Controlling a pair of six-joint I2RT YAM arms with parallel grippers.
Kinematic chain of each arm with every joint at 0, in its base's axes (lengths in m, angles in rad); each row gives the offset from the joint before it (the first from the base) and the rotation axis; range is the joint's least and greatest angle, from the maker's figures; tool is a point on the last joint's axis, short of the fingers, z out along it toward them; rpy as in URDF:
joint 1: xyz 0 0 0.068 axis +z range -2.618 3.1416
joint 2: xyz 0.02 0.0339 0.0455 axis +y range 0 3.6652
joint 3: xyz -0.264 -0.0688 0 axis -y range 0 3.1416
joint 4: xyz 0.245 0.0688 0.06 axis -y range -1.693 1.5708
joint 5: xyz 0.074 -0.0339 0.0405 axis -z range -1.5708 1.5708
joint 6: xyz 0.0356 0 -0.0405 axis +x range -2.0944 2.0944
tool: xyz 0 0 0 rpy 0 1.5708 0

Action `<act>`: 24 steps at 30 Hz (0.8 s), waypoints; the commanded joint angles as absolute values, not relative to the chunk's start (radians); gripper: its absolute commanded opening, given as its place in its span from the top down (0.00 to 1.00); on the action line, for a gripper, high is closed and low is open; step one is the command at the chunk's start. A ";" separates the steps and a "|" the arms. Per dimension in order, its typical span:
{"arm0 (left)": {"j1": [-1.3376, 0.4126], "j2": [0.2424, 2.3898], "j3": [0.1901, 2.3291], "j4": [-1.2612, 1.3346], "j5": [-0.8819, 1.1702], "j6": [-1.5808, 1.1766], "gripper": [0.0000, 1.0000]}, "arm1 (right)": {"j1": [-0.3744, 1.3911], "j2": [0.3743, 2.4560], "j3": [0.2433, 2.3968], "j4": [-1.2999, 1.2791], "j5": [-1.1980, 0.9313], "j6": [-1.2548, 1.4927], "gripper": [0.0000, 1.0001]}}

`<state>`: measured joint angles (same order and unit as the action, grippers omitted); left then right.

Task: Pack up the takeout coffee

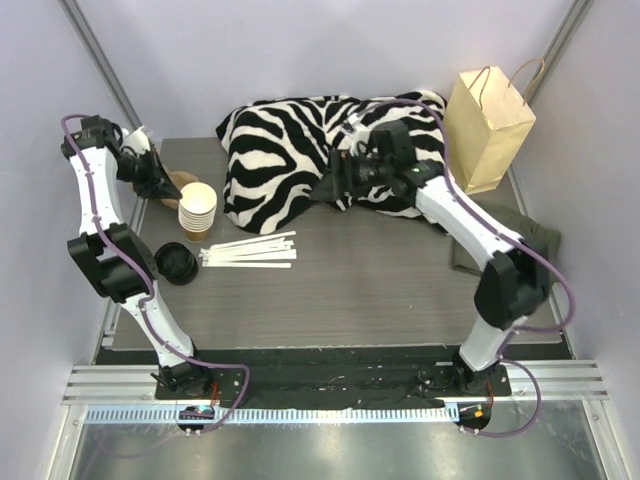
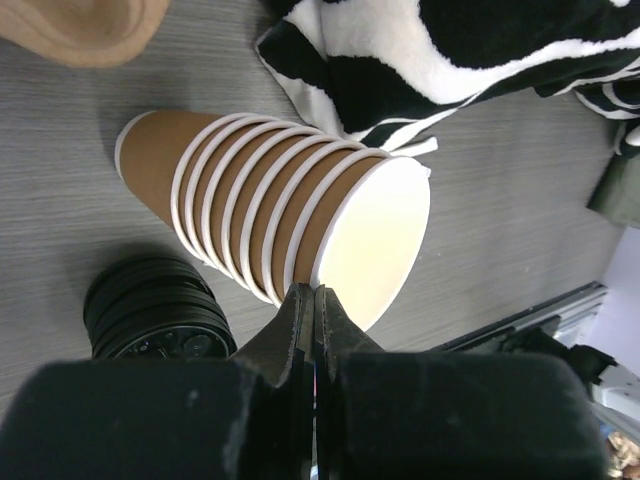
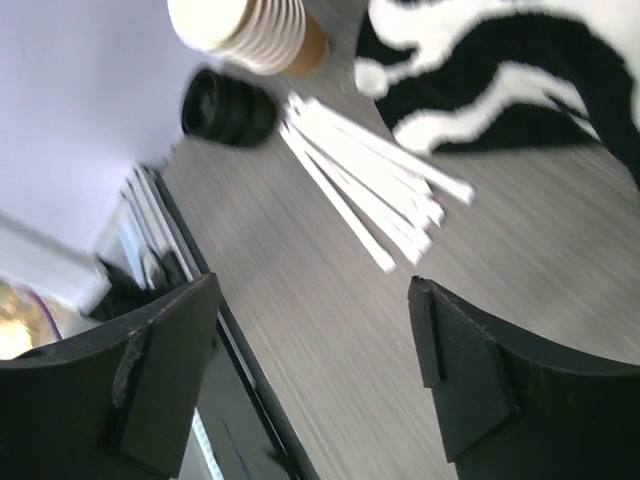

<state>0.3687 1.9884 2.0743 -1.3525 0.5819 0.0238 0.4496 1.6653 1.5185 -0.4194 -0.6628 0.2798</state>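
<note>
Brown paper material shows in three places: the stack of lidless cups (image 1: pixel 197 208) at the left of the table (image 1: pixel 380 290), the tan cup carrier behind it, and the paper bag (image 1: pixel 488 125) standing upright at the far right corner. The takeout coffee, a lidded cup, is not visible in any view. Its position cannot be determined, and it may be concealed under the zebra-print cloth (image 1: pixel 280 150) or behind the right arm, which reaches over that cloth. The left gripper (image 2: pixel 313 300) is closed tight on the rim of the top cup of the stack. The right gripper (image 3: pixel 312 300) has its jaws spread wide with nothing between them, above the near edge of the cloth, and its wrist view is blurred. Four hazards are judged likely from this position. First, wrong selection: a lidless cup or one of the loose black lids (image 1: pixel 177 263) just beside the stack could be taken for the target. Second, a sideways move of the left gripper could topple the tall, light stack onto the lids and the white sticks (image 1: pixel 250 250). Third, the spread jaws could snag the cloth on descent and drag it, tipping any cup hidden beneath and spilling its contents. Fourth, the bag is light and unsupported, so a cup lowered against its rim or handles could fold the rim or tip the bag.
</note>
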 commanded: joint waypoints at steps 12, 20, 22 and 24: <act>0.459 1.964 2.151 -1.442 0.735 0.006 1.00 | 0.676 2.126 2.011 -0.163 -0.598 0.627 0.22; 0.476 1.936 2.236 -1.473 0.768 -0.020 1.00 | 0.678 2.063 1.980 -0.178 -0.601 0.549 0.19; 0.477 1.927 2.255 -1.477 0.790 -0.020 1.00 | 0.678 2.048 1.982 -0.186 -0.603 0.528 0.18; 0.477 1.904 2.284 -1.480 0.827 -0.015 1.00 | 0.678 2.036 1.983 -0.193 -0.601 0.509 0.18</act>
